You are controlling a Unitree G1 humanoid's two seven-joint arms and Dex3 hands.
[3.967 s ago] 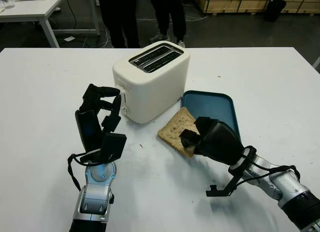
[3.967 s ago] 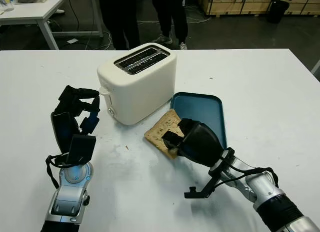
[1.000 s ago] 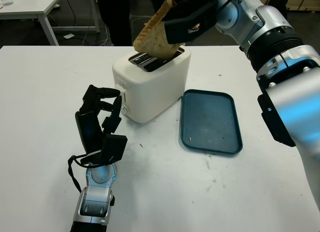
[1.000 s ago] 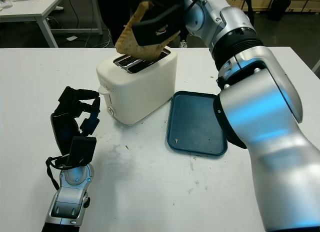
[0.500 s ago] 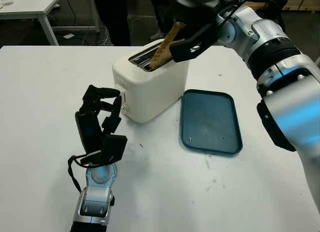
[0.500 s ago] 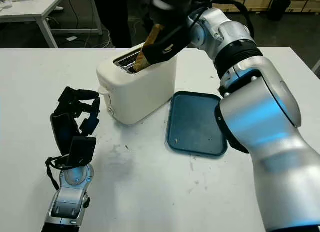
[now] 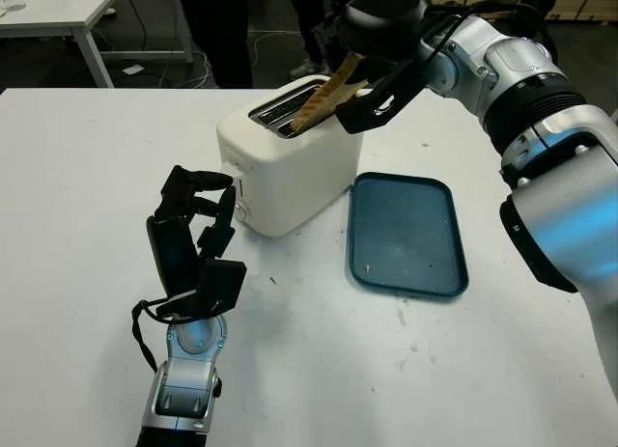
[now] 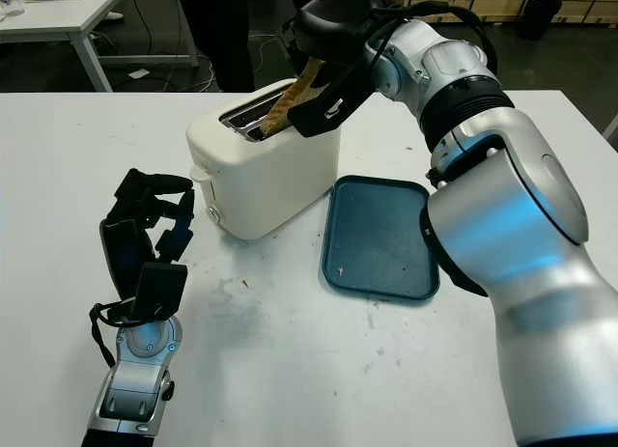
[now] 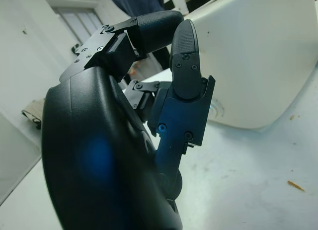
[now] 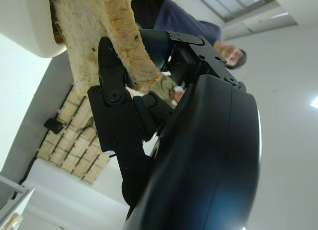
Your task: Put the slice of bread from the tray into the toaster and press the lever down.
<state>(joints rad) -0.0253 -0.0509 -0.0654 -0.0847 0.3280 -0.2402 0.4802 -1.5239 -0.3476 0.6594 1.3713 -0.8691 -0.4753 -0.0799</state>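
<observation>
Since half a second ago your right hand [image 7: 372, 27] has tipped the bread [image 7: 323, 95] a little lower, so its lower end now sits in the slot of the toaster [image 7: 290, 157], upper centre of the head views, while the top end leans out toward the hand. The fingers [image 10: 112, 81] pinch the slice near its upper crust. Judge the bread light, soft and crumbly: it will bend or tear if squeezed hard, so keep the hold on the crust edge and let it slide in under its own weight. The tray [image 7: 406, 235] lies bare on the surface, right of the toaster. Your left hand [image 7: 193, 239] stands at lower left, just beside the toaster's front, fingers curled and holding nothing. Pressing the lever is not yet done.
</observation>
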